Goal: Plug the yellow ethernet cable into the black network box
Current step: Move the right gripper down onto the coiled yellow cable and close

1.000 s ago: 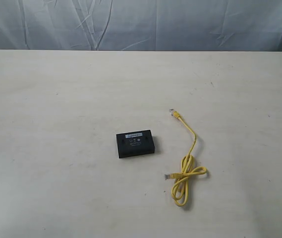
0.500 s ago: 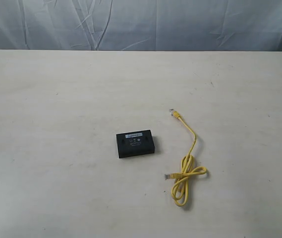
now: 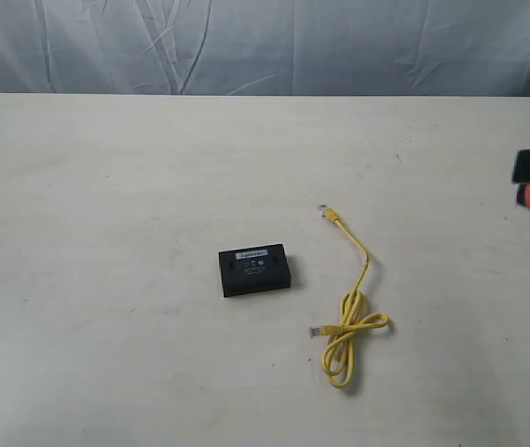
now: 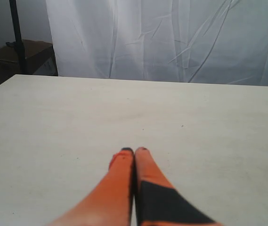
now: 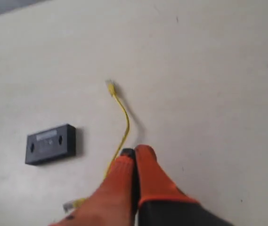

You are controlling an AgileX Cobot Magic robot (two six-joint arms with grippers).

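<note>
The right end effector (image 5: 134, 153) has its orange fingers pressed together and grips nothing. In the exterior view it shows at the right edge, well apart from the yellow ethernet cable (image 3: 353, 298). The left end effector (image 4: 134, 151) is likewise closed and empty over the bare worktop (image 4: 53, 122). The cable lies on the worktop, one plug stretched away and the rest looped. The black network box (image 3: 254, 269) lies flat to the left of the loop, near it but not touching, label up.
</note>
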